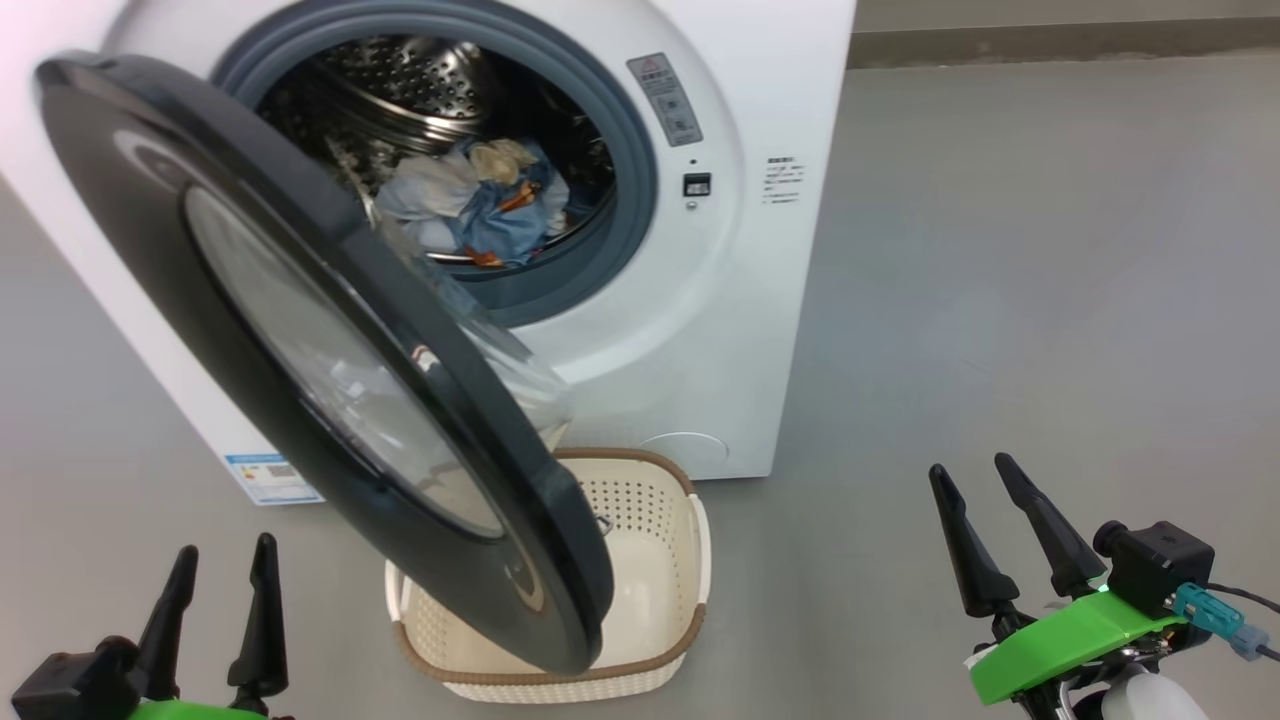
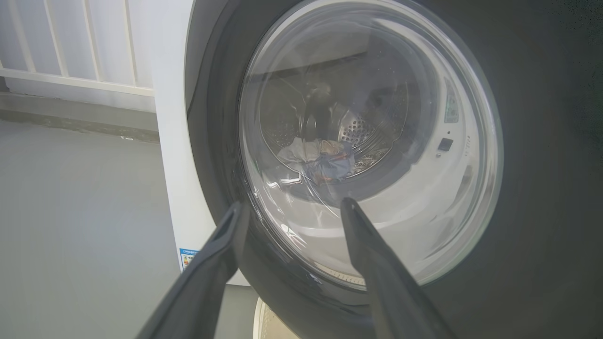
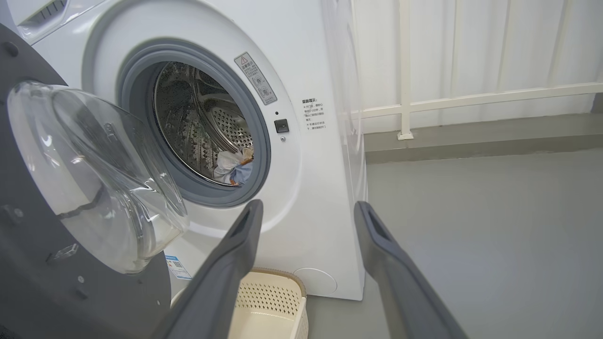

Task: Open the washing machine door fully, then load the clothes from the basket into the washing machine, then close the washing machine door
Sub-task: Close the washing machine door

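My two pincers hold nothing. The left gripper (image 1: pixel 226 545) is low at my left side, its two dark fingers spread wide, with only air between them. In the left wrist view these fingers point at the outer face of the washing machine door (image 1: pixel 330 360), near its lower edge, but I cannot tell if they touch it. The right gripper (image 1: pixel 970 465) is also wide open. It hangs over the grey floor (image 1: pixel 1000 300) at my right, well apart from the washing machine (image 1: pixel 720 330).

The door is swung out from its hinge on my left and stands partly open, its glass bowl turned toward the drum (image 1: pixel 420 80). In the head view its lower edge covers the left part of the basket (image 1: pixel 650 540), which sits on the floor just before the machine.

The clothes (image 1: pixel 480 200) lie inside the drum, a small heap of light blue and pale fabric at the bottom, close behind the grey gasket (image 1: pixel 630 180). Through the door glass I see the same heap. A small blue label (image 1: pixel 270 480) is on the machine's lower left corner.
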### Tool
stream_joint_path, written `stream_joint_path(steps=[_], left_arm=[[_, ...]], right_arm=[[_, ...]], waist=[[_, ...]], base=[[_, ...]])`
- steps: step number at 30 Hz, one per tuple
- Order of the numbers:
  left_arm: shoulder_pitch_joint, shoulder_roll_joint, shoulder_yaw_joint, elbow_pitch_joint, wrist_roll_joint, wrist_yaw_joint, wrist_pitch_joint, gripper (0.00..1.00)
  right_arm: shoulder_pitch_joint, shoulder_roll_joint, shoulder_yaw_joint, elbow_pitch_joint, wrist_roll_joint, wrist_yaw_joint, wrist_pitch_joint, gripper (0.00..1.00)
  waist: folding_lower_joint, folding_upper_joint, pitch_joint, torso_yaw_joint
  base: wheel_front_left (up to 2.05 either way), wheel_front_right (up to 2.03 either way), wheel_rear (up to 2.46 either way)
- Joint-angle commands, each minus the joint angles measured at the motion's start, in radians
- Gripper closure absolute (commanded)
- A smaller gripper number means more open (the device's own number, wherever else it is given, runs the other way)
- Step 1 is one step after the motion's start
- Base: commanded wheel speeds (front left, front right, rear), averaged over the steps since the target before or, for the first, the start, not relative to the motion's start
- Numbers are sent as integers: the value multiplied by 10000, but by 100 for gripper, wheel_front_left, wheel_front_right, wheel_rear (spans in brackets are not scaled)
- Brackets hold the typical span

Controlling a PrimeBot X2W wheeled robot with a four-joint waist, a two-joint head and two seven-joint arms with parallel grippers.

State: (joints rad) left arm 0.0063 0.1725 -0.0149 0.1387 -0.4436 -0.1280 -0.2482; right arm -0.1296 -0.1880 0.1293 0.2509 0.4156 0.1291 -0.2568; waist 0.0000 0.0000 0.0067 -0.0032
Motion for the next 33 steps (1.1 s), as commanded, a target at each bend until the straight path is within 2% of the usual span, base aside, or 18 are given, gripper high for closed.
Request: stream_joint_path(steps=[1,2,3,17,27,33], left_arm=[[-227,154,326,-278,72,-26,-135,0],[-235,159,308,-271,72,-26,-135,0],[-248,158,304,-265,70,-26,-135,0],[-325,148,-258,-142,-10,-26,-135,0],[-441,149,-716,84,-171,-27,-135,0],[-490,160,-772,129,-196,-27,-135,0]], right_arm=[[-362,-67,260,-299,17,16,-49,56],[-411,-71,276,-336,35,16,-49,73],[-457,-79,303,-366,55,16,-49,100],[-1450,23,1221,-1437,826,16,-49,100],[-1209,302,1595,-3824,686,16,-49,100],[-1187,22,2774,-4719,750,16,-49,100]], waist=[[0,0,5,126],[0,0,-1,199],[0,0,-7,279],[0,0,-134,1919],[0,0,-296,2874],[0,0,-317,3063]], base=[[0,0,0],[0,0,0],[0,0,0],[0,0,0],[0,0,0],[0,0,0]])
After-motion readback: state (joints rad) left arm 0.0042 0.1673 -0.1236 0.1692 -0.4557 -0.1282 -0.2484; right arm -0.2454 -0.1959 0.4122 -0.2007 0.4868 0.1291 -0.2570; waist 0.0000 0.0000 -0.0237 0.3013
